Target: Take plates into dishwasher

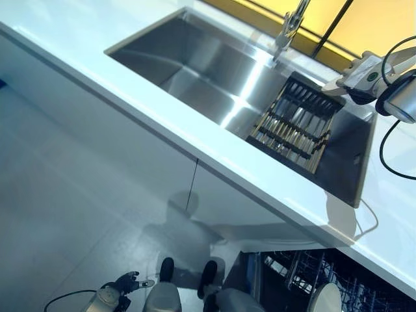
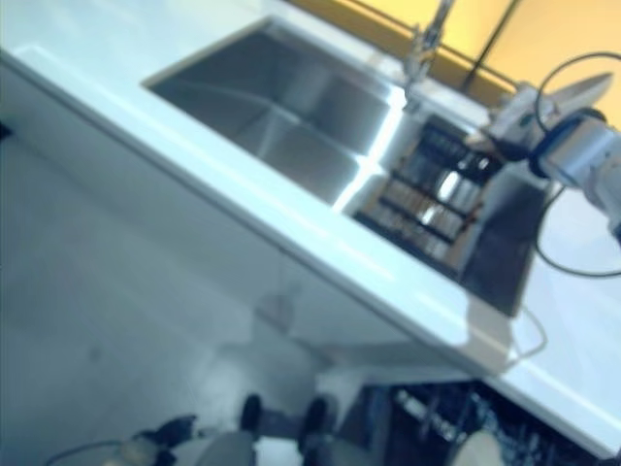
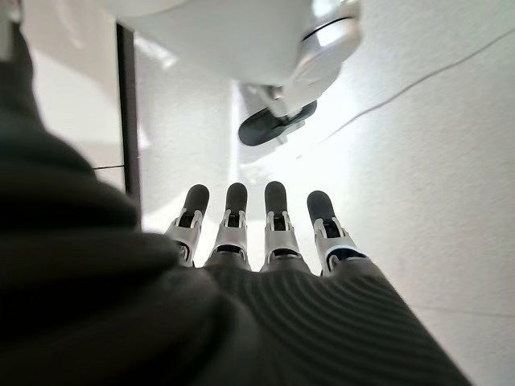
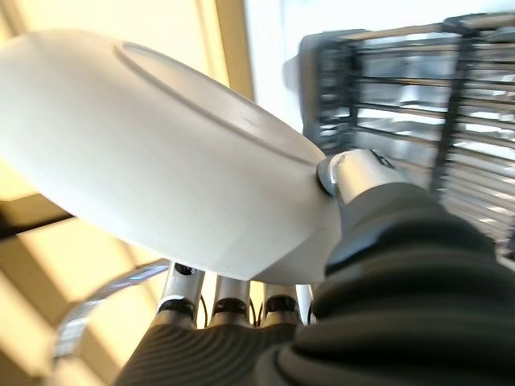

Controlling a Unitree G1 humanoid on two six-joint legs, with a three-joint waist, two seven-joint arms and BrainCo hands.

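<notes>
In the right wrist view the fingers (image 4: 229, 310) of the right hand (image 4: 378, 241) are seen curled beneath a white plate (image 4: 153, 169), with the thumb pressed on its upper edge, so the plate is held pinched between them; in the eye views the same plate (image 1: 364, 73) is carried above the far right end of the sink (image 1: 195, 65), just beside the dark rack (image 1: 296, 123) that sits in the sink; the rack appears empty of plates, though its slats are partly hidden; the left hand (image 1: 127, 284) hangs low near the floor, its fingers (image 3: 273, 217) held straight and relaxed with nothing in them; the white tabletop (image 1: 78, 58) runs round the sink, with a tap (image 1: 291, 26) at its far edge; below the tabletop the dishwasher (image 1: 325, 279) stands open, its wire basket in view; a pale round shape (image 1: 326, 298) stands in it, probably a plate already loaded, though this cannot be told for certain; the task is judged partly done: the held plate has been lifted clear but is not yet lowered into the dishwasher basket.
</notes>
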